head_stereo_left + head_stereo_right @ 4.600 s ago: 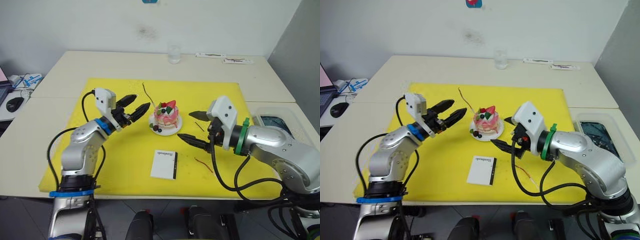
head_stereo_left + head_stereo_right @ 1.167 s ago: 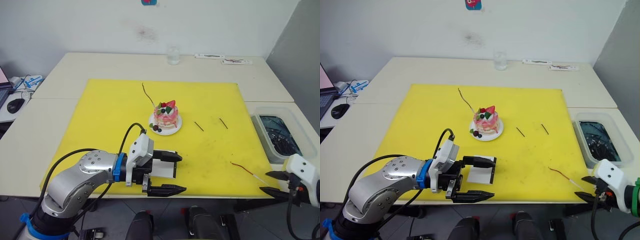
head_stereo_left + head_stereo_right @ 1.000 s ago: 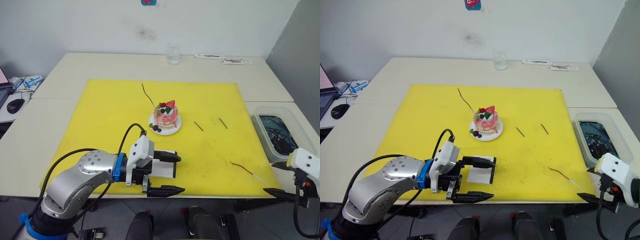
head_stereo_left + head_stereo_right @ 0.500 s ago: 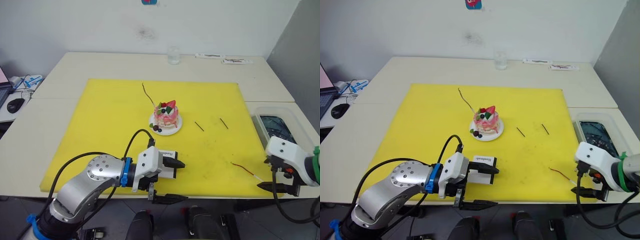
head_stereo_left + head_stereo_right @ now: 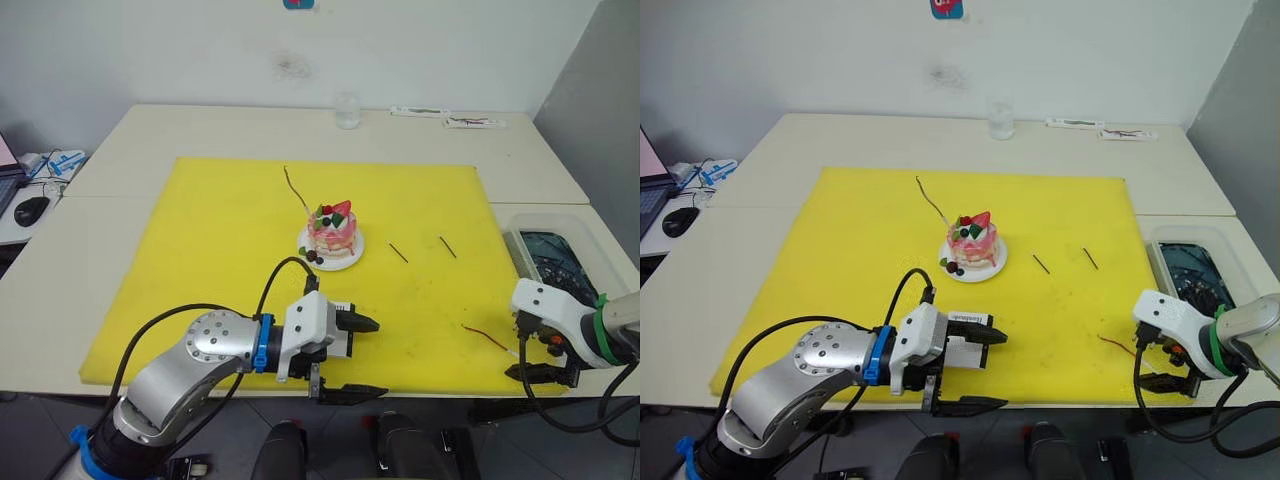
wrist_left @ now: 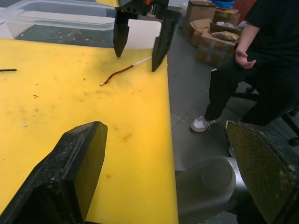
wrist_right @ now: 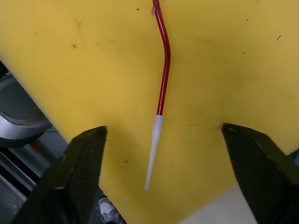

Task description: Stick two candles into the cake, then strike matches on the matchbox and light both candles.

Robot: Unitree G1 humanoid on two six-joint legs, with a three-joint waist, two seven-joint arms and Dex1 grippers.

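The pink-and-white cake (image 5: 333, 232) sits on its white plate mid-mat. One wavy candle (image 5: 295, 187) stands stuck in it, leaning left. The other candle (image 5: 487, 337) lies at the mat's front right corner. My right gripper (image 5: 533, 356) is open, and its fingers straddle that candle's pale tip (image 7: 153, 144) without touching it. Two short matches (image 5: 398, 252) (image 5: 447, 246) lie right of the cake. The matchbox (image 5: 968, 319) lies near the front edge, partly hidden by my left gripper (image 5: 362, 357). That gripper is open and empty, with one finger over the box and one past the mat's edge.
The yellow mat (image 5: 220, 260) covers the table's middle. A glass (image 5: 347, 110) and packets (image 5: 475, 122) stand at the back. A clear tub (image 5: 552, 262) sits to the right, a mouse (image 5: 30, 208) to the far left. A seated person (image 6: 261, 60) is beyond the table's right end.
Both arms have come down from beside the cake to the mat's front edge. In the last half second the right gripper closed in around the candle's tip, and the left gripper edged right.
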